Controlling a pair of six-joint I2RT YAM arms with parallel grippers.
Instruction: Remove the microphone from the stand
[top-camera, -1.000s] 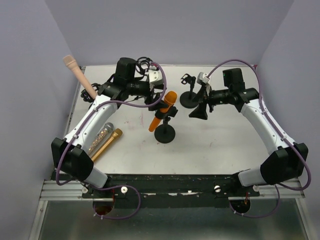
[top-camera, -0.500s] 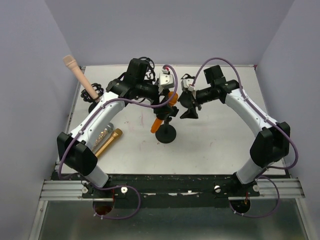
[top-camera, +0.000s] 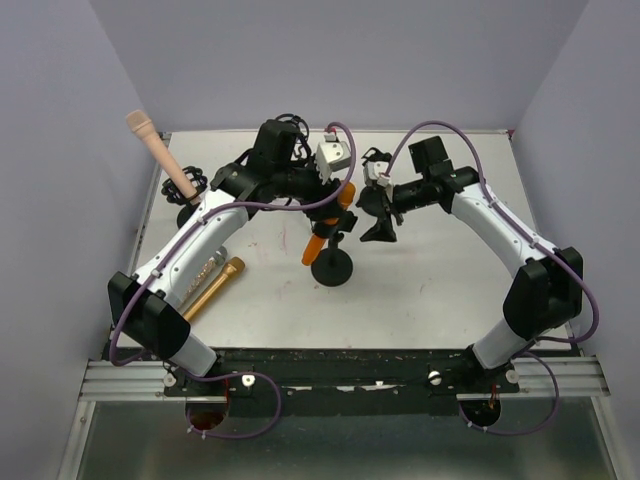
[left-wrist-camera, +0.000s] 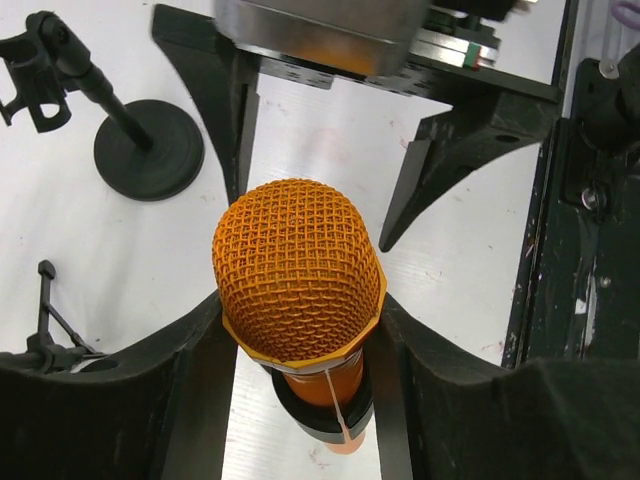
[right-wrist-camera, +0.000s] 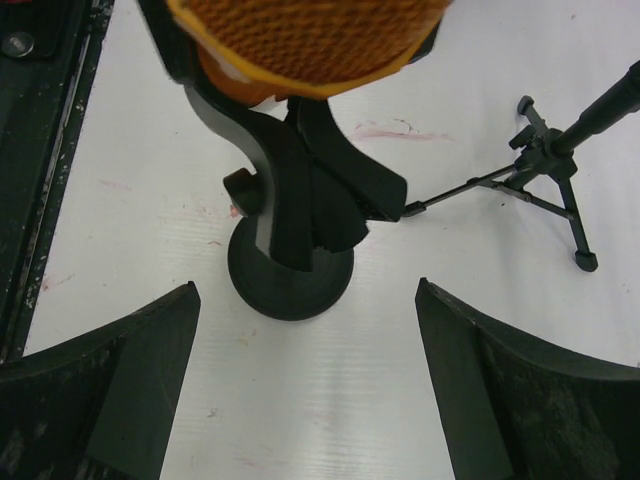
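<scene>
An orange microphone (top-camera: 322, 228) sits tilted in the clip of a black stand with a round base (top-camera: 332, 268) at the table's middle. In the left wrist view its mesh head (left-wrist-camera: 298, 270) fills the gap between my fingers, and the clip ring (left-wrist-camera: 320, 408) shows below it. My left gripper (top-camera: 336, 196) (left-wrist-camera: 300, 300) is closed on the head, both fingers touching its rim. My right gripper (top-camera: 378, 222) (right-wrist-camera: 305, 290) is wide open and empty just right of the stand. It looks down on the stand base (right-wrist-camera: 290, 270), with the microphone head (right-wrist-camera: 310, 40) at the frame's top.
A beige microphone (top-camera: 160, 155) stands in a stand at the back left. A gold microphone (top-camera: 215, 285) and a silver one (top-camera: 201, 268) lie on the table's left. An empty round-base stand (left-wrist-camera: 148, 150) and a tripod stand (right-wrist-camera: 545, 165) stand behind the middle.
Both arms have closed in on the orange microphone. My left gripper came over its head and onto it. My right gripper swung left and stopped next to the stand.
</scene>
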